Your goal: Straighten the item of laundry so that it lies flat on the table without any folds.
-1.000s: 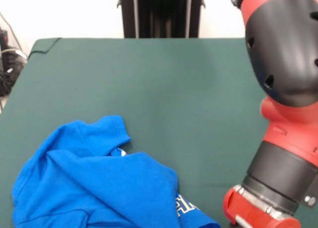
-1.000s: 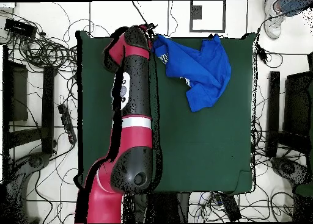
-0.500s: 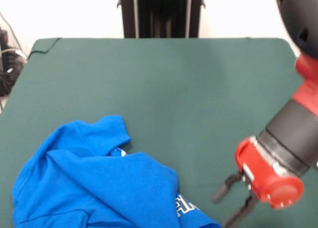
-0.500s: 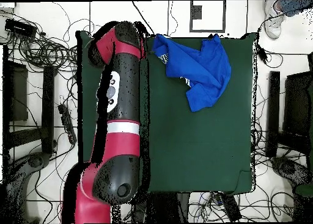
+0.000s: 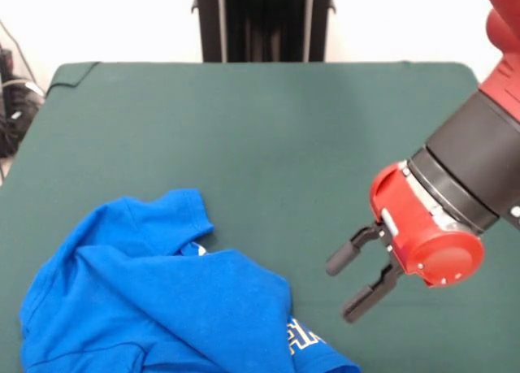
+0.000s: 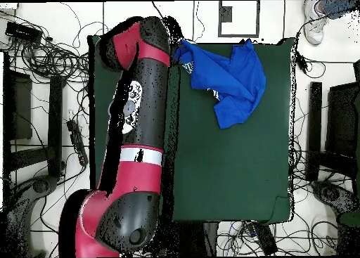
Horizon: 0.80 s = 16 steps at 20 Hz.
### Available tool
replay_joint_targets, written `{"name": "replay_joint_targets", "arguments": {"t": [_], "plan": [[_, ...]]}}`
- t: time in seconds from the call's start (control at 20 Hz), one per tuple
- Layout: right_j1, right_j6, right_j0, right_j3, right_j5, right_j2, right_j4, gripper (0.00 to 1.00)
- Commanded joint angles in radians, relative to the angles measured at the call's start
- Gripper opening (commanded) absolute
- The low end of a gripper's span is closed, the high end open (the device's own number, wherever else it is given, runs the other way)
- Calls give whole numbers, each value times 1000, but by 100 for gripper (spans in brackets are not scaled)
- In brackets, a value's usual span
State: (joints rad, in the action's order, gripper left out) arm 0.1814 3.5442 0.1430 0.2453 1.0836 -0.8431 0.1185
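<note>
The item of laundry (image 5: 154, 300), a bright blue T-shirt, lies crumpled at the near left of the table (image 5: 276, 129) in the front view, with a sleeve sticking up toward the far side and a bit of yellow lettering at its lower edge. In the overhead view the item of laundry (image 6: 228, 76) sits bunched in the top right corner of the table (image 6: 232, 171). My gripper (image 5: 345, 285) hovers to the right of the shirt, open, with nothing between its black fingers (image 5: 351, 249), pointing toward the shirt's lettered hem. The arm hides the gripper in the overhead view.
The red and black arm (image 6: 137, 136) stretches along the table's left side in the overhead view. Cables (image 6: 42, 55) lie on the floor around the table. A person's shoe (image 6: 314, 27) shows at the top right corner.
The arm has swung and lifted so the gripper now shows fully, higher and a little further left, toward the shirt. The shirt has not moved.
</note>
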Motion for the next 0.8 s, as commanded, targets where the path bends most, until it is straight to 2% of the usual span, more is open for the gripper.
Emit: {"name": "replay_joint_targets", "arguments": {"t": [0.05, 0.4, 0.8], "plan": [[26, -237, 15, 148, 10, 156, 17, 100], [61, -240, -3, 94, -9, 185, 24, 100], [115, -172, -17, 41, -139, 185, -9, 100]]}}
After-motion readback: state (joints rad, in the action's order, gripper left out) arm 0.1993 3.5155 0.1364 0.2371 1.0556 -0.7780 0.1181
